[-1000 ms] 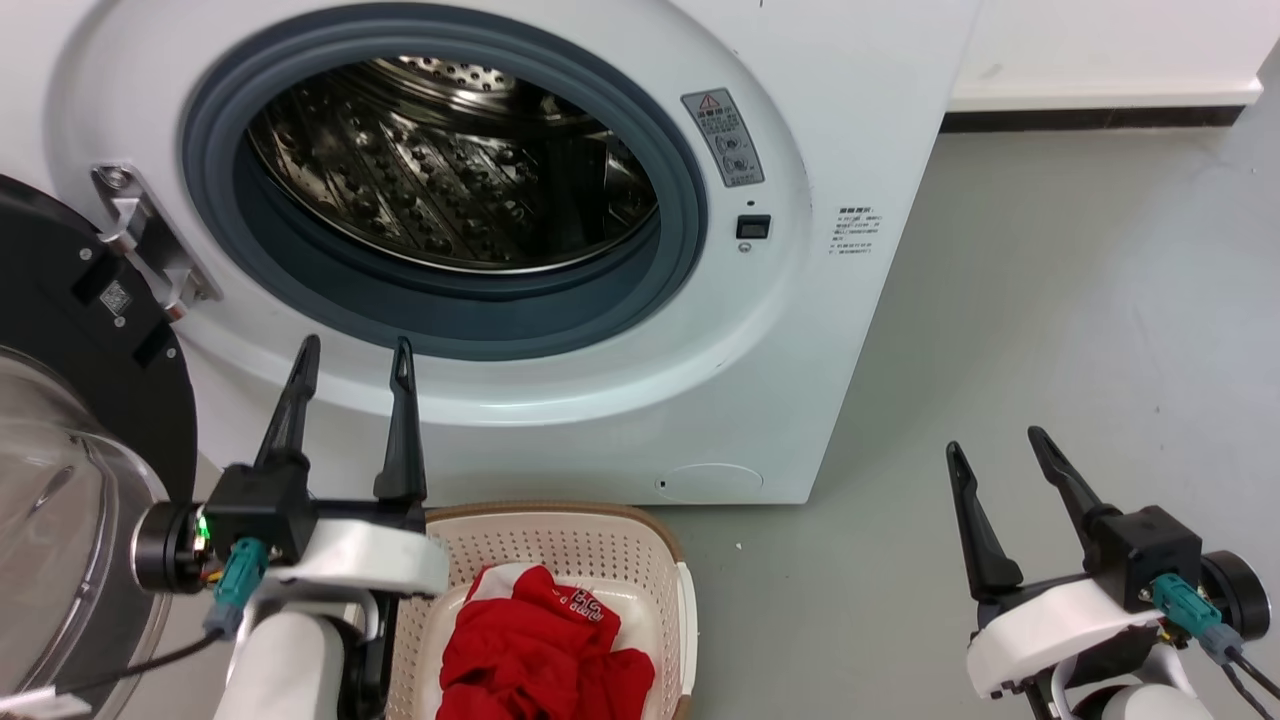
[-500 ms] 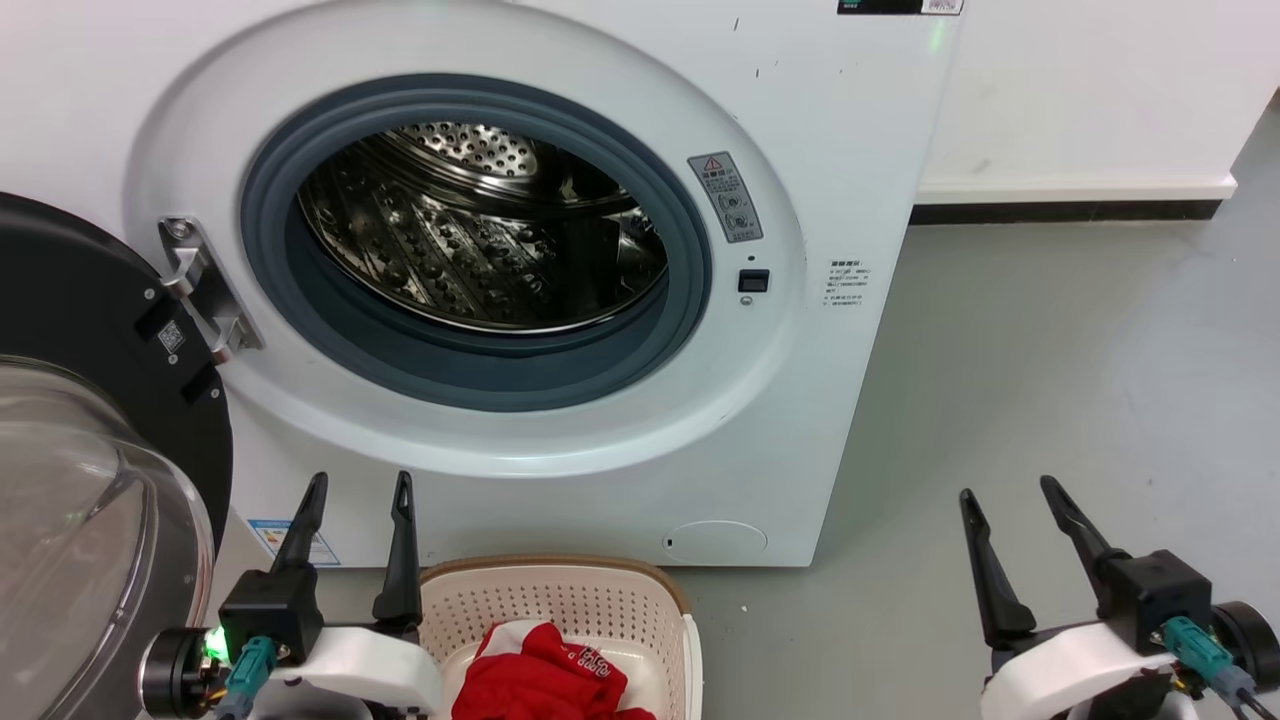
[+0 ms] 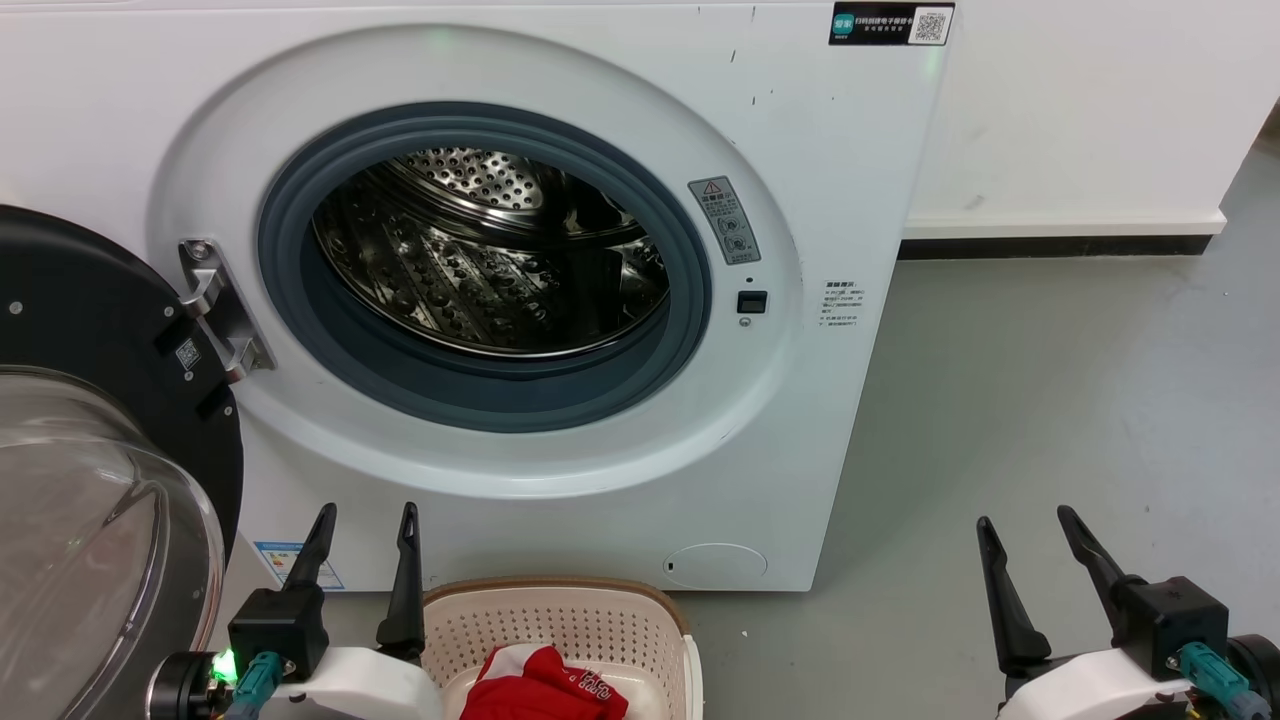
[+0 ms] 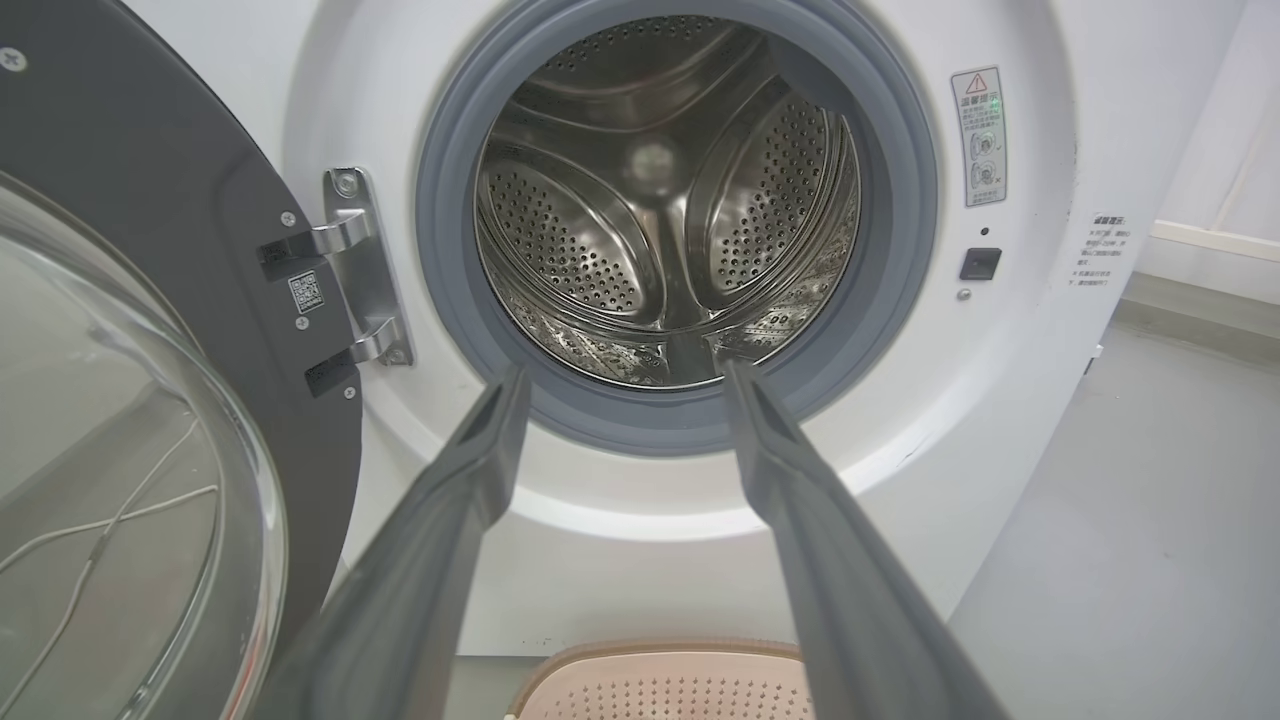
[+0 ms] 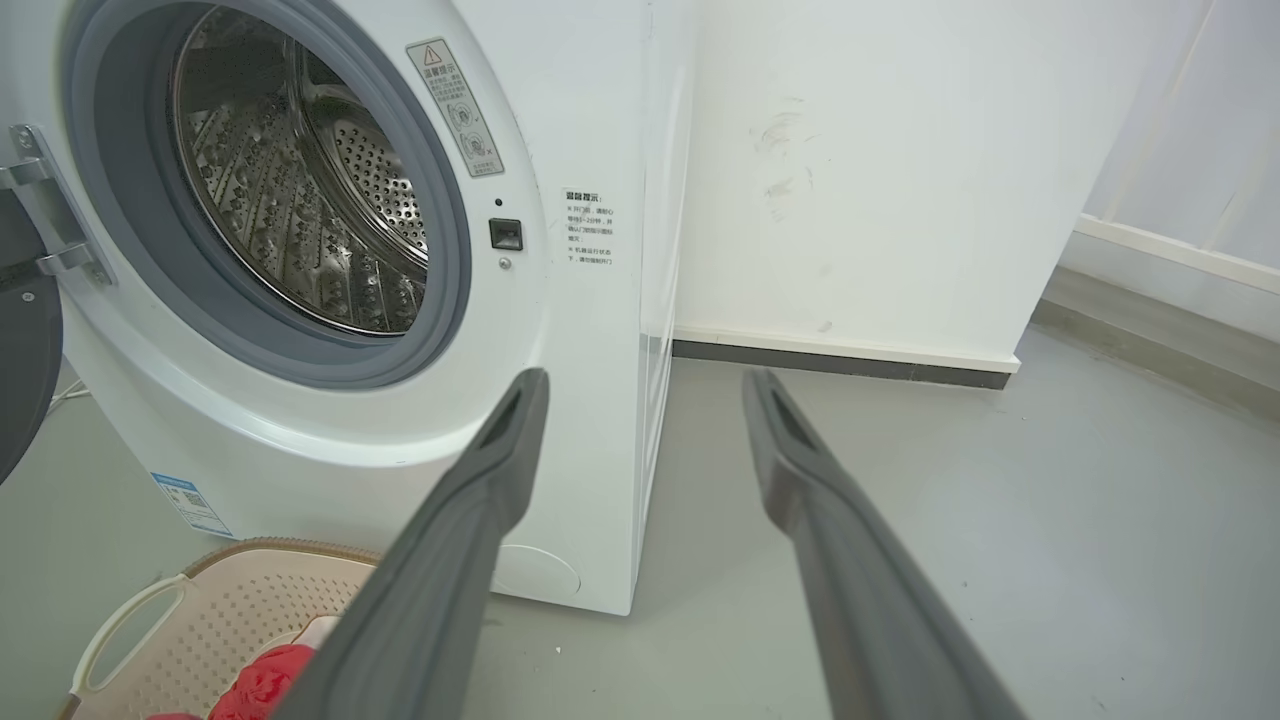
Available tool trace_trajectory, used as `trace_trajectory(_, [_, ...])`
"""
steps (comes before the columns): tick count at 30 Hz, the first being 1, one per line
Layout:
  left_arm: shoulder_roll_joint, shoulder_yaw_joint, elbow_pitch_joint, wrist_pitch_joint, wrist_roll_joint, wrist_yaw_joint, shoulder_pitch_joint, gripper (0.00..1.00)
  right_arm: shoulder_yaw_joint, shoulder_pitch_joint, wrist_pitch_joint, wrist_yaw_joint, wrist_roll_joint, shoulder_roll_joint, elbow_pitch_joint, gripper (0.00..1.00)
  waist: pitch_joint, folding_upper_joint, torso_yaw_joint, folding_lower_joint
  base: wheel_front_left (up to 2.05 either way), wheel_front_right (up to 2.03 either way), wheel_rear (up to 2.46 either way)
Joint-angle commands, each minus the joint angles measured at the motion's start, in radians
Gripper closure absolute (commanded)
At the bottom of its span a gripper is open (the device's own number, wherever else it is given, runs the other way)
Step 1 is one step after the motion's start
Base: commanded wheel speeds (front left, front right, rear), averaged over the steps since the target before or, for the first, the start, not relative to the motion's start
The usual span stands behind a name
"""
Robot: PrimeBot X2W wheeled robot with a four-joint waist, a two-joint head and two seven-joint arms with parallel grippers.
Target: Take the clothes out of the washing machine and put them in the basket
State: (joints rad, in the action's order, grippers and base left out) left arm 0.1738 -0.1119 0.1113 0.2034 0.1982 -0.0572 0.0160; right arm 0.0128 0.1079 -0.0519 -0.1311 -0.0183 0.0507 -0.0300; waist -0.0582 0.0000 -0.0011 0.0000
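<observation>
The left hand is released, its two fingers spread and holding nothing, pointing at the washer just ahead. Close on its inner side, a little below the fingertips, the basket sits on the floor. The clothes lie inside the basket, a red heap with small white lettering, cut by the head view's lower edge. Beyond the left fingertips the drum shows perforated steel inside the grey ring. On the outer side of this hand the door hangs swung wide, its glass bulging outward. The right hand is released too, fingers apart and empty. It is well apart from the basket, over the floor past the washer's right corner, and its wrist view looks along the washer's front to a white wall.
</observation>
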Motion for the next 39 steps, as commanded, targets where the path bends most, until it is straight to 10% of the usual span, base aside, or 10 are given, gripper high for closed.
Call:
trace_trajectory(1, [0.005, 0.0, 0.003, -0.004, 0.0, -0.003, 0.011, 0.0, -0.004, 0.011, 0.001, 0.001, -0.002, -0.001, -0.006, 0.0, -0.003, 0.0, 0.001, 0.0, 0.0, 0.0, 0.0])
trace_trajectory(26, [0.024, -0.006, 0.006, -0.013, 0.014, -0.024, -0.001, 0.0, -0.02, 0.009, 0.0, 0.001, -0.025, -0.001, 0.003, 0.0, -0.002, 0.0, 0.007, 0.0, 0.0, 0.0, 0.0])
trace_trajectory(27, [0.019, -0.006, 0.005, -0.012, 0.017, -0.022, 0.0, 1.0, -0.02, 0.003, 0.0, 0.0, -0.018, 0.0, 0.001, 1.0, -0.002, 0.0, 0.007, 0.0, 0.0, 0.0, 0.0])
trace_trajectory(39, [-0.007, 0.025, 0.048, -0.058, 0.192, 0.005, -0.013, 1.0, -0.021, -0.018, 0.009, 0.0, -0.227, 0.01, 0.051, 1.0, 0.003, 0.0, 0.007, 0.0, 0.0, 0.0, 0.0])
